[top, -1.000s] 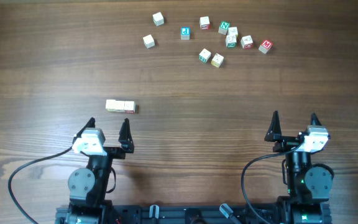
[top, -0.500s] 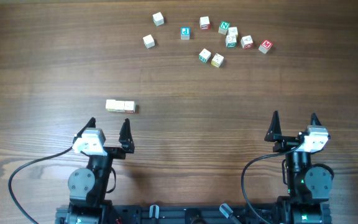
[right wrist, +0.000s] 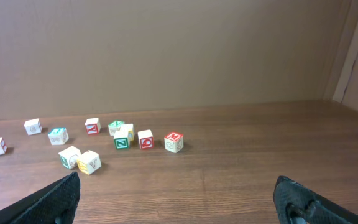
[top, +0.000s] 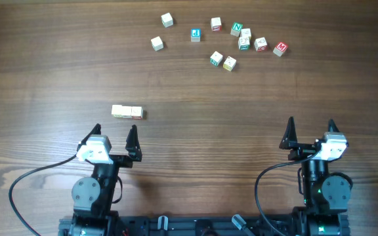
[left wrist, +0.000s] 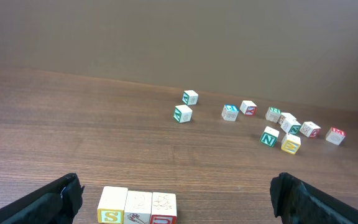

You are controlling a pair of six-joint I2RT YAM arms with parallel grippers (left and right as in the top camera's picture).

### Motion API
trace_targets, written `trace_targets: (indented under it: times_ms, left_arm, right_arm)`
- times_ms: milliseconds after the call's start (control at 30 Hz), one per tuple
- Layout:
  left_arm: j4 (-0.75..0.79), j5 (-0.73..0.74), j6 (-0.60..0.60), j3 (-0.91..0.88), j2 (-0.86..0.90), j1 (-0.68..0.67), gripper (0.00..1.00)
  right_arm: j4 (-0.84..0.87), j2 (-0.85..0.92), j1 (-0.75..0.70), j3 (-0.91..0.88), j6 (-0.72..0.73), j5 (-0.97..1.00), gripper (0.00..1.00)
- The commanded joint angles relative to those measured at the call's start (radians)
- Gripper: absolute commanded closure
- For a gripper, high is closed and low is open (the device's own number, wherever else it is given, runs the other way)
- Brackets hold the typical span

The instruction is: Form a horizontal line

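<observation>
- Sitting on the dark, streaky wood-grain table (top: 44, 72), the horizontal line (top: 127, 112) is a short row of three small cream wooden cubes. They are square-edged and pressed side to side, and lie on the left half of the table just ahead of the left gripper (top: 115, 127).
- In the left wrist view, the row's end cubes show a yellow letter and some red print on their near faces. Two of the pale tops carry faint line drawings.
- The loose cubes (top: 228, 39) lie scattered along the far side of the table. They have the same blocky shape, with green, red, teal and yellow markings, and are well apart from the row.
- A plain, matte brown wall (left wrist: 166, 37) rises behind the table.
- The left gripper has two black, pointed fingers splayed wide with nothing between them. Its white wrist block sits behind them, and the arm is folded low at the near edge, aimed across the table.
- The right gripper (top: 311, 121) takes the same pose, with its jaws spread and empty over bare wood, far from every cube.
- A black cable (top: 18, 180) curves out from the left base.
</observation>
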Motion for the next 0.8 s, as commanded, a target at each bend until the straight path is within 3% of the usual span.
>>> trace_targets:
  times_ms: [0,767]
  left_arm:
    - [-0.004,0.019,0.02,-0.004,-0.01,-0.005,0.0]
    - [-0.004,0.019,0.02,-0.004,-0.008,0.018,0.0]
  right_arm:
    - [0.003,-0.008,-0.003,-0.001,-0.01,-0.013,0.0]
    - [0.003,-0.008,-0.003,-0.001,-0.01,-0.013,0.0]
